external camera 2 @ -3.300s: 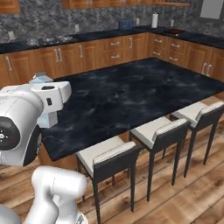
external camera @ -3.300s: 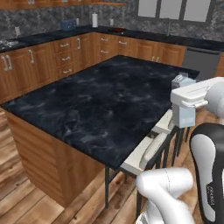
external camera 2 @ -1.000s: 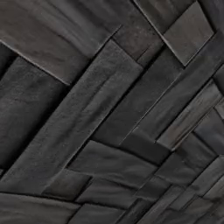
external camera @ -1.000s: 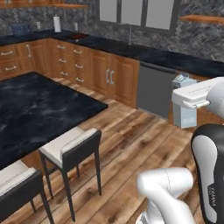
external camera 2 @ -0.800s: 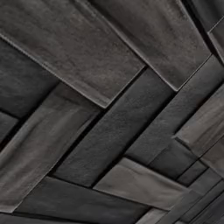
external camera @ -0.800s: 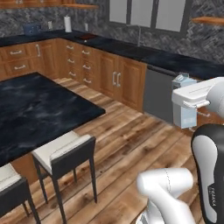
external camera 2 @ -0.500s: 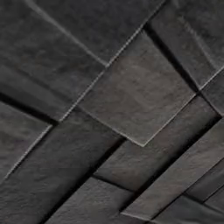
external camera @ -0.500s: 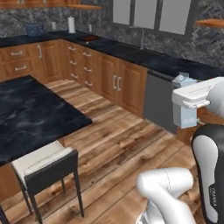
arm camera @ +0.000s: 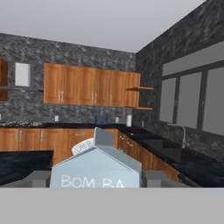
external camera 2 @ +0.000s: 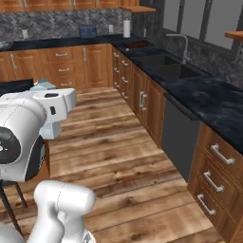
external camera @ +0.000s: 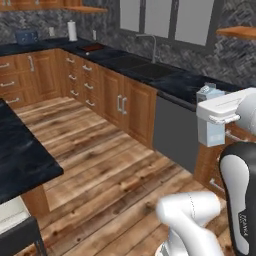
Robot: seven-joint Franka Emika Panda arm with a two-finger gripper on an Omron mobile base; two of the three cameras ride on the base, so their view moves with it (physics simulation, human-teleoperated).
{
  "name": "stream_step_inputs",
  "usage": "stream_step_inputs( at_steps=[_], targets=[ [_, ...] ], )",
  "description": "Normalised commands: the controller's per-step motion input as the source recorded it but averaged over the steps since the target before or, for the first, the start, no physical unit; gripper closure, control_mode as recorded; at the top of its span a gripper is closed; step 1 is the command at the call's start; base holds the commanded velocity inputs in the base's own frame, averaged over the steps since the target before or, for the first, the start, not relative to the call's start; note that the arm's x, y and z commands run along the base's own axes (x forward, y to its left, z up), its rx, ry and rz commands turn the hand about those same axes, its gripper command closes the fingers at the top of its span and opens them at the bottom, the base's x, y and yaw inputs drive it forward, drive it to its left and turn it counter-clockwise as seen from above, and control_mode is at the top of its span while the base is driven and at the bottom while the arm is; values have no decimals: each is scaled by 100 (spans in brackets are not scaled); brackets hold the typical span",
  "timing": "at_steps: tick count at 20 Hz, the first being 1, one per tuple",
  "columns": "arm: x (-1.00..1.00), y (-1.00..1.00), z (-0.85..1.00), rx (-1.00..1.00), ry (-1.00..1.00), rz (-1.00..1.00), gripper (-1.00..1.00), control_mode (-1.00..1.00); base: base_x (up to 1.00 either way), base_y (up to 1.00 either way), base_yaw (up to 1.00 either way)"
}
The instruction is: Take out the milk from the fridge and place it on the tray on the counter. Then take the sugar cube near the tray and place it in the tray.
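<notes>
Gripper [arm camera: 97, 186]: pinching the milk [external camera: 211, 118] by its two sides.
Milk: upright, up in the air, at 3 o'clock in the left base view.
Feel: light, stiff box (walls may dent).
Hold: flat sides, mid-body.

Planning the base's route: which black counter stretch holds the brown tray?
The far corner stretch of counter, left of the sink. The tray lies there, near the white paper roll; the island has none in view.
</notes>
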Motion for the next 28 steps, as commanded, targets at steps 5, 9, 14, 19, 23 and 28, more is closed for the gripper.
stream_step_inputs(
  at_steps=[5,9,14,19,23,28],
  targets=[
    [0,0,0,0,0,0,100,100,100,-27,1],
    [0,0,0,0,0,0,100,100,100,15,0],
    [0,0,0,0,0,0,100,100,100,22,0],
    [0,0,0,0,0,0,100,100,100,-96,14],
    [0,0,0,0,0,0,100,100,100,-26,19],
    [0,0,0,0,0,0,100,100,100,2,15]
  ],
)
